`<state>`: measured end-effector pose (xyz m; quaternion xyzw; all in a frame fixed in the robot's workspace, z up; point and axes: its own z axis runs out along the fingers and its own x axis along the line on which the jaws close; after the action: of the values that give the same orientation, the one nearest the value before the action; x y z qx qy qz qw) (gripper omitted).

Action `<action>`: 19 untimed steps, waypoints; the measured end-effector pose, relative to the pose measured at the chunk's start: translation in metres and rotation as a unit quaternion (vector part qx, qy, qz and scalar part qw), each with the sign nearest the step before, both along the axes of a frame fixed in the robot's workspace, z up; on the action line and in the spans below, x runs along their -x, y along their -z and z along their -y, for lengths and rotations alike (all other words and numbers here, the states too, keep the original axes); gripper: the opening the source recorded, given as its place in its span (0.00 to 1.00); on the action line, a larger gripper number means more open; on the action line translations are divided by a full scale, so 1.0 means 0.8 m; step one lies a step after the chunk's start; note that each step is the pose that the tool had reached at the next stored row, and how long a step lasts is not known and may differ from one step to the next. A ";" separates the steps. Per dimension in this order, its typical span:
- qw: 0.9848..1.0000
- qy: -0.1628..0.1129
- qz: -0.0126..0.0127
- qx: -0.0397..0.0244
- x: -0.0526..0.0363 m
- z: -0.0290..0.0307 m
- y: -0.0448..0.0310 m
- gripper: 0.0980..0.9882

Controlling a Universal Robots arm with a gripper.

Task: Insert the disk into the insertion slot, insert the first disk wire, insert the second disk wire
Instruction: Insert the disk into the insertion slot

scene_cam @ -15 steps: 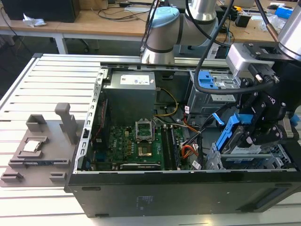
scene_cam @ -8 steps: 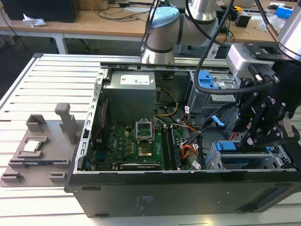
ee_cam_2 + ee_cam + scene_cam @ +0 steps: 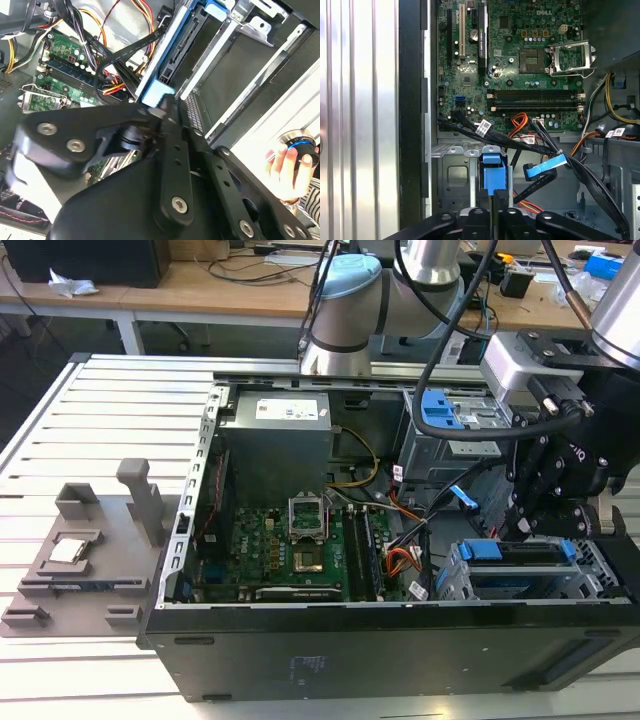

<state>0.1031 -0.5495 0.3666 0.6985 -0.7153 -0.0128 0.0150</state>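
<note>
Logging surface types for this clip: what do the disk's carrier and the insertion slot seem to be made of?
Disk carrier: probably moulded plastic, given its even bright blue colour and dull, low-gloss finish. Insertion slot: apparently bare sheet metal, silver-grey with a faint sheen, with thin folded walls and cutouts.

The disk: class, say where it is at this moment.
In the exterior view, the disk lies in the metal cage at the computer case's corner on the exterior view's right, just under the gripper.
</note>
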 end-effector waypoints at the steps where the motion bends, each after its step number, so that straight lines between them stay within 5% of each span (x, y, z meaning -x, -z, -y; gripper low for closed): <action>1: 1.000 0.000 0.000 0.000 0.000 0.0000 0.0000 0.02; 9: 1.000 0.000 0.000 0.000 -0.001 -0.0001 0.0003 0.01; 19: 1.000 0.006 0.000 0.001 -0.027 -0.0023 0.0007 0.01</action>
<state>0.1243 -0.5476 0.3660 0.6942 -0.7195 -0.0121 0.0162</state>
